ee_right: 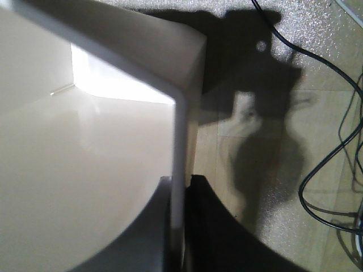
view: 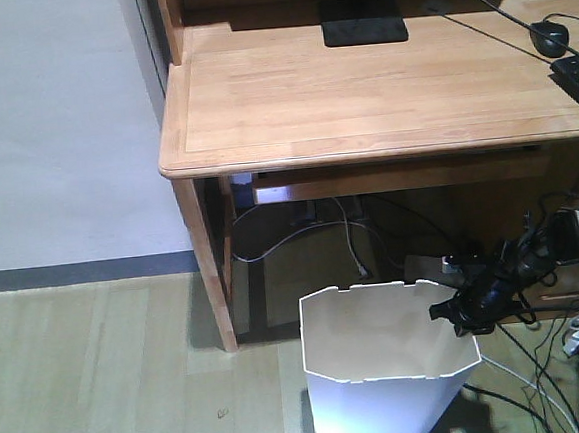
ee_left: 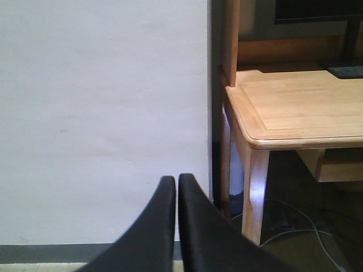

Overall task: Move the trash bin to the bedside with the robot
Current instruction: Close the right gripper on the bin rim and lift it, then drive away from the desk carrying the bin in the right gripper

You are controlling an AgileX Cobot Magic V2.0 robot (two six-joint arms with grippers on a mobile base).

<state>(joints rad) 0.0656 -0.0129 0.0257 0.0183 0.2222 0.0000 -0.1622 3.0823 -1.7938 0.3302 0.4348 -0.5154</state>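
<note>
Trash bin [view: 382, 370] stands on the wooden floor [view: 101, 372] in the front view, just in front of the light wooden surface [view: 359, 81], and the right tool [view: 456, 312] meets its right rim. From the left wrist, the left tool [ee_left: 177, 190] hangs narrow, its two black fingers [ee_left: 156, 226] almost touching with nothing between them, facing a white wall [ee_left: 102, 113] beside the surface's corner. From the right wrist, the right tool pinches the trash bin's thin wall, one finger inside and one outside.
</note>
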